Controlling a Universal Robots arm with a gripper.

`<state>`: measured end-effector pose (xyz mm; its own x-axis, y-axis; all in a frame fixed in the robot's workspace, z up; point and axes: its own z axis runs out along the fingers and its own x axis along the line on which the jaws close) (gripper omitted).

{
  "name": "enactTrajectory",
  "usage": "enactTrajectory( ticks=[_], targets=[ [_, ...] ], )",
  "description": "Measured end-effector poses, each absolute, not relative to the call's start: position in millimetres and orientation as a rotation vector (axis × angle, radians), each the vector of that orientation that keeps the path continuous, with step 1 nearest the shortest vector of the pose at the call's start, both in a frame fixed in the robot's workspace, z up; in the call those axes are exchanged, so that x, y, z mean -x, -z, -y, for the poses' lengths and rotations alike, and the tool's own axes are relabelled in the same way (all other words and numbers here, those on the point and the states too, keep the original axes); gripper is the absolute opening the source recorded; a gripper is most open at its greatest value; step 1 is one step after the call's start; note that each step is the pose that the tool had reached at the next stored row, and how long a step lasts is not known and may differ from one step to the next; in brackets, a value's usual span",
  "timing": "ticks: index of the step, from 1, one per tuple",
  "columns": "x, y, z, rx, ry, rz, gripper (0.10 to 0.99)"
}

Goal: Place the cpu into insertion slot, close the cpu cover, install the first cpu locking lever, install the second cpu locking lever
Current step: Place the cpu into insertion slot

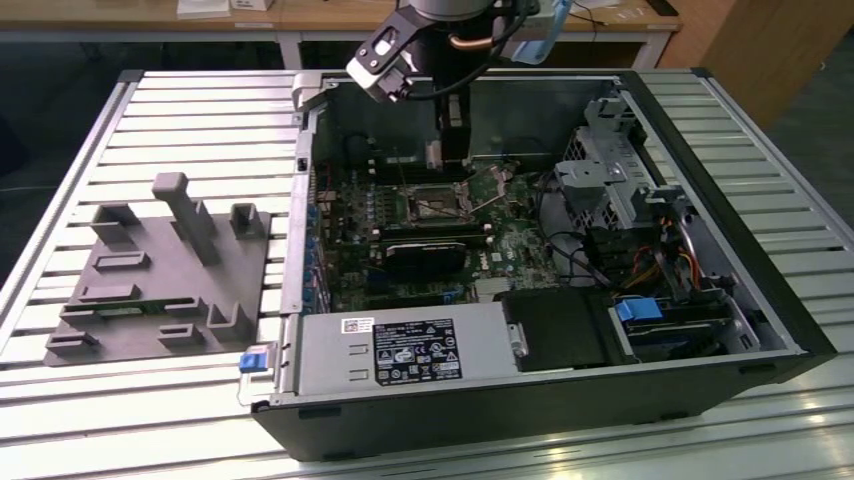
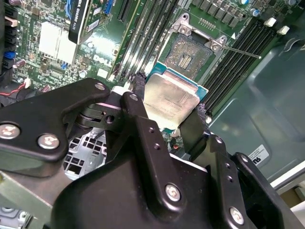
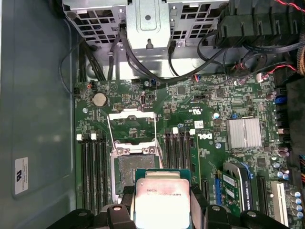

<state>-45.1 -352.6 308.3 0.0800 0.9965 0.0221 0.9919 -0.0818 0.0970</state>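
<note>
Tool [image 3: 161,212] clamped on opposite edges of the chip [image 3: 159,193], hovering near the open socket [image 3: 135,168], upper centre of exterior view. Chip likely light, stiff, with a fragile underside; edge hold suits.

exterior view: high, oblique, over whole open case [image 1: 534,410] | both wrist views: close, looking down at insertion slot [image 3: 136,164] [image 2: 188,53]
</note>
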Motion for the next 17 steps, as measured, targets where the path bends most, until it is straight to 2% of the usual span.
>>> enactTrajectory(
  ticks=[17],
  targets=[
    [45.1,-303.9,352.7,-2.266,-0.127,-2.09,0.541]
  ],
)
